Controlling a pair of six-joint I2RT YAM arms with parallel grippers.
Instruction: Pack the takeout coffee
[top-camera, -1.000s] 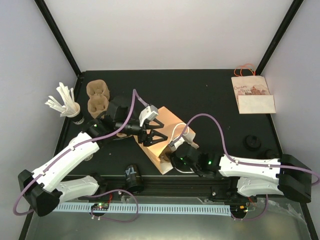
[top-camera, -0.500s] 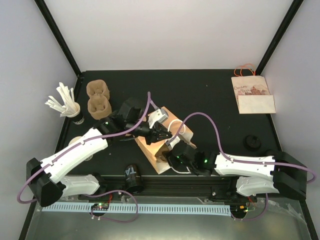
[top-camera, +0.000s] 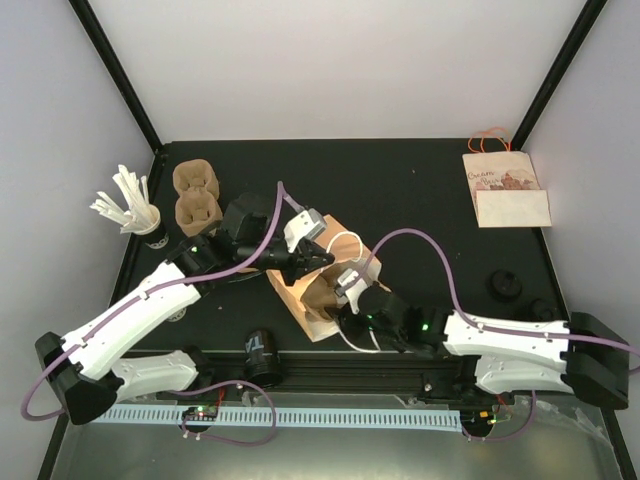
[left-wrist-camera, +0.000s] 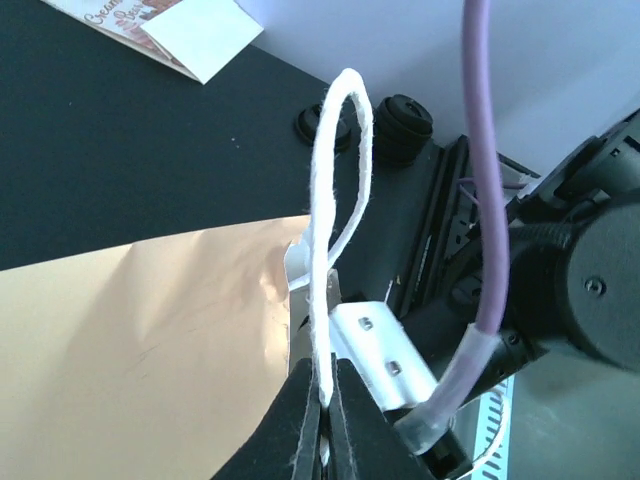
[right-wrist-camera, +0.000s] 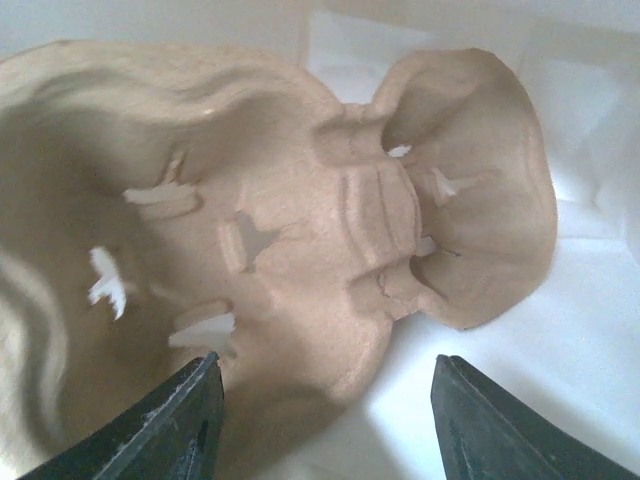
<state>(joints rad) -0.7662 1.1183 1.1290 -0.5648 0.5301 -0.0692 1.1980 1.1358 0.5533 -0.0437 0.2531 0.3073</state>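
Note:
A brown paper bag (top-camera: 312, 292) lies on its side mid-table, its mouth towards the right arm. My left gripper (top-camera: 312, 256) is shut on the bag's white cord handle (left-wrist-camera: 335, 200), which loops up from the pinched jaws (left-wrist-camera: 325, 400). My right gripper (top-camera: 347, 292) reaches into the bag's mouth. In the right wrist view it (right-wrist-camera: 325, 400) stands open astride the near edge of a moulded cardboard cup carrier (right-wrist-camera: 330, 220) lying on the bag's white inside. A black takeout cup (top-camera: 262, 348) lies on its side by the near edge.
One more cup carrier sits at the back left beside a cup of white stirrers (top-camera: 135, 210). A flat printed paper bag (top-camera: 505, 190) lies at the back right. Black lids (top-camera: 505, 285) rest at the right.
My left gripper came down from open above the bag and shut on the cord handle. The right gripper drew back a little in the bag's mouth.

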